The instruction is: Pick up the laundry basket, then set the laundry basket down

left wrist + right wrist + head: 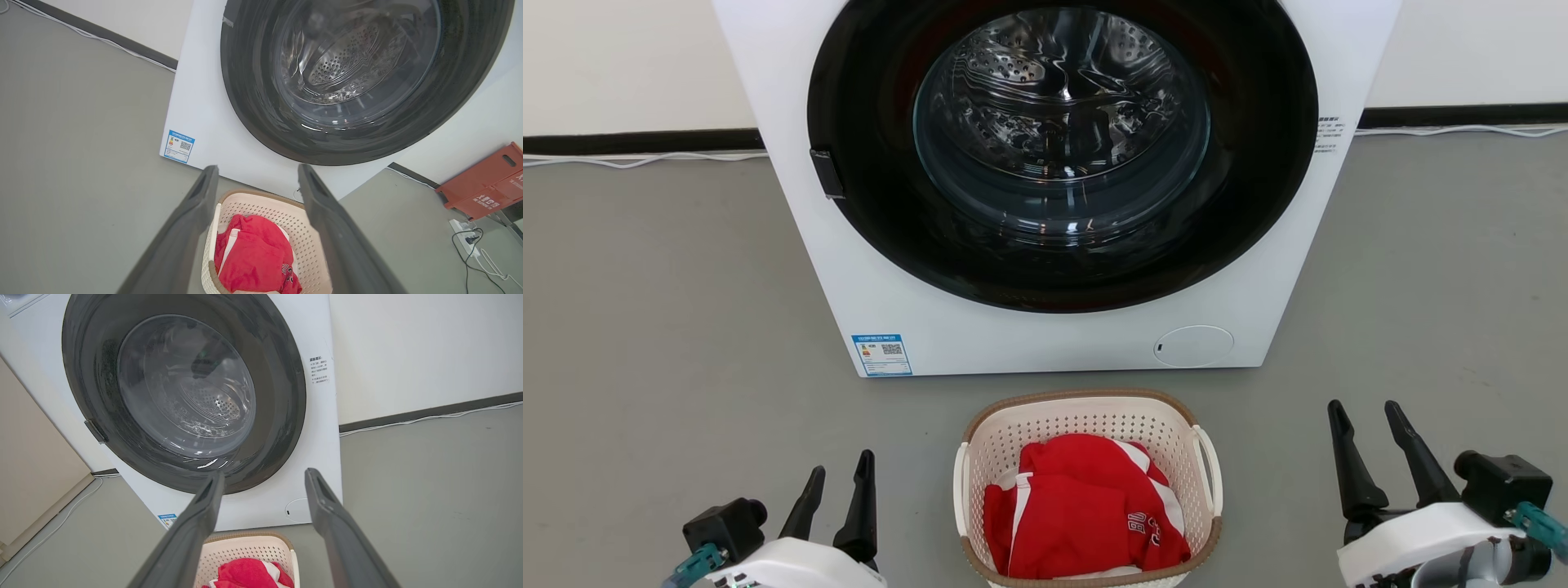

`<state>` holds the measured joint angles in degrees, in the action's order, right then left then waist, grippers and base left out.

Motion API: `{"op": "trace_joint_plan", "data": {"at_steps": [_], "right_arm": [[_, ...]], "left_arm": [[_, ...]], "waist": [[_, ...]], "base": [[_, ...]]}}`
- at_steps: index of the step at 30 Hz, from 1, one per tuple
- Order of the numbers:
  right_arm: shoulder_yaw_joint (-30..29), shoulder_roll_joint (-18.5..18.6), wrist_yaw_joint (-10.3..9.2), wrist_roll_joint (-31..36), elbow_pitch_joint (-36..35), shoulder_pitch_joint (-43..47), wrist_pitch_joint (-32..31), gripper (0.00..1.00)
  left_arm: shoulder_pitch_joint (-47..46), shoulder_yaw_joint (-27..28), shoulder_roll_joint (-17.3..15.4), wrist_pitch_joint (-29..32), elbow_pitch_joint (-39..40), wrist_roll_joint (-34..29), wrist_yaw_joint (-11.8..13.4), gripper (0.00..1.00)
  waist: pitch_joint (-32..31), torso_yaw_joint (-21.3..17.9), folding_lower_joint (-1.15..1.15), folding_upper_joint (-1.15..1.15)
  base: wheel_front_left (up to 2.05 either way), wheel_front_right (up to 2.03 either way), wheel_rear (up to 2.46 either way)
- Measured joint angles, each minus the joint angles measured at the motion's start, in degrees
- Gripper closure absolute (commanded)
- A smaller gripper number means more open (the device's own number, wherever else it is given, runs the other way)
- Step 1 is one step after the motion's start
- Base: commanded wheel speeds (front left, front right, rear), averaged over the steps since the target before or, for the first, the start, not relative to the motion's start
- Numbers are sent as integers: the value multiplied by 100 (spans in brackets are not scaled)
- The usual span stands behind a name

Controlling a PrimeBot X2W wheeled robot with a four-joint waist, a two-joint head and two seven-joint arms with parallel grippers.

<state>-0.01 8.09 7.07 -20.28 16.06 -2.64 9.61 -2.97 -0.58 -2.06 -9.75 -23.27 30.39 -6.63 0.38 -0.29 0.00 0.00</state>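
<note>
- Nearest: left gripper (843, 461) and right gripper (1362, 406), fingers spread and empty, flank the laundry basket (1086, 395), with bare floor (670, 327) between.
- Basket stands on the floor just before the washing machine (1045, 343), red garment (1086, 506) inside.
- Left wrist view adds an orange crate (486, 183) and power strip (463, 232) by the wall.

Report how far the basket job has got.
Nothing looks done: the laundry basket sits on the floor before the washing machine. In hand: the left gripper and right gripper flank it, open, touching nothing. Remaining: grasp the handles, lift, set down.
</note>
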Motion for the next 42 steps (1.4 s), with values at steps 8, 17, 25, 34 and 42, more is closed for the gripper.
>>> {"op": "trace_joint_plan", "data": {"at_steps": [8,17,25,34,42], "right_arm": [[8,9,0,542,58,-1,148,0],[47,54,1,1082,107,-2,259,0],[91,91,3,1650,111,-4,411,0],[110,96,5,1873,111,-5,458,0],[105,92,5,1845,104,-5,459,0]], "left_arm": [[-37,-4,-3,-147,-69,-534,-1,0],[-116,-35,-5,-282,-115,-1034,-1,0],[-123,-76,-8,-423,-166,-1502,-1,0],[-129,-94,-10,-446,-187,-1727,-2,0],[-138,-92,-11,-446,-212,-1733,-2,0]], "waist": [[6,-5,0,0],[3,-15,0,0],[23,-31,0,0],[32,-45,0,0],[57,-41,0,0]], "base": [[0,0,0],[0,0,0],[0,0,0],[0,0,0],[0,0,0]]}}
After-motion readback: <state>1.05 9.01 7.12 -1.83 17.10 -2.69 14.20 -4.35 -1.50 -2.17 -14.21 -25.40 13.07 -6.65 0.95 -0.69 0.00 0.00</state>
